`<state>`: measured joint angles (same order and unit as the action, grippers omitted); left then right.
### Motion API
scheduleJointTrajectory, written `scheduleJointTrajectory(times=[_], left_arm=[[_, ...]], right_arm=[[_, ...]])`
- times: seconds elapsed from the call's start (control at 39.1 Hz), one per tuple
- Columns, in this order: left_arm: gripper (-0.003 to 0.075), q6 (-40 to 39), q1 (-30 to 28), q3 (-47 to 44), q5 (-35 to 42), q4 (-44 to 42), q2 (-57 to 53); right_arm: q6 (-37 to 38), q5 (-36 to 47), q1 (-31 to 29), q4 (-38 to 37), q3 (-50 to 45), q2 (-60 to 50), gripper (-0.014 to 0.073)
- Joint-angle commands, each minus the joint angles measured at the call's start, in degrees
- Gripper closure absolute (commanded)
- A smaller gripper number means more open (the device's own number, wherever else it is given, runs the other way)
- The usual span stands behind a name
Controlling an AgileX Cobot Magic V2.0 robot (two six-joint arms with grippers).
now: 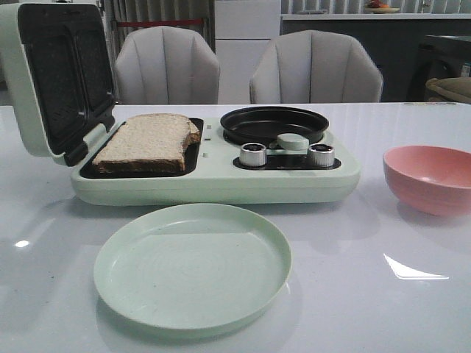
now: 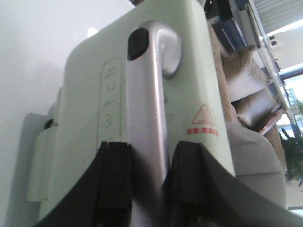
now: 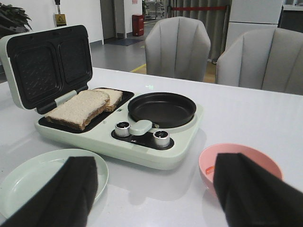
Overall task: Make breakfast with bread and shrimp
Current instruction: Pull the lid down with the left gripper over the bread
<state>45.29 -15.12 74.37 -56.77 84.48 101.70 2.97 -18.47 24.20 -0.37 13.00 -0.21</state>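
Observation:
Two slices of bread lie overlapped on the left hotplate of the pale green sandwich maker [image 1: 221, 184]; the top slice [image 1: 147, 141] covers most of the other slice [image 1: 193, 131]. They also show in the right wrist view [image 3: 78, 109]. The lid [image 1: 51, 73] stands open. My left gripper [image 2: 149, 151] is closing on the lid's silver handle [image 2: 147, 94], behind the lid and out of the front view. My right gripper [image 3: 156, 165] is open and empty above the table's front. One small orange piece of shrimp [image 3: 209, 169] shows in the pink bowl [image 3: 208, 158].
A black round pan [image 1: 272, 123] sits on the maker's right side, behind two silver knobs [image 1: 252, 154]. A pale green plate [image 1: 191, 265] lies in front of the maker. The pink bowl [image 1: 430, 176] stands at the right. Two grey chairs stand beyond the table.

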Motion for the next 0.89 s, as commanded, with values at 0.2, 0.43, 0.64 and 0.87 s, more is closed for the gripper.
scheduleJointTrajectory(times=[0.2, 0.43, 0.64, 0.87], left_arm=[[0.0605, 5.2, 12.5, 1.9, 0.6, 1.2, -2.4], [0.0605, 4.8, 23.4, 1.9, 7.2, -12.1, -0.2], [0.0605, 2.4, 26.8, 1.9, 7.0, -15.7, 4.4], [0.0605, 1.9, 27.1, 1.9, 6.9, -16.0, 5.5]], right_arm=[[-0.2, 4.9, -0.3, -0.6, 1.5, 0.7, -0.0009], [-0.2, 4.9, -0.3, -0.6, 1.5, 0.7, -0.0009], [-0.2, 4.9, -0.3, -0.6, 1.5, 0.7, -0.0009], [-0.2, 4.9, -0.3, -0.6, 1.5, 0.7, -0.0009]])
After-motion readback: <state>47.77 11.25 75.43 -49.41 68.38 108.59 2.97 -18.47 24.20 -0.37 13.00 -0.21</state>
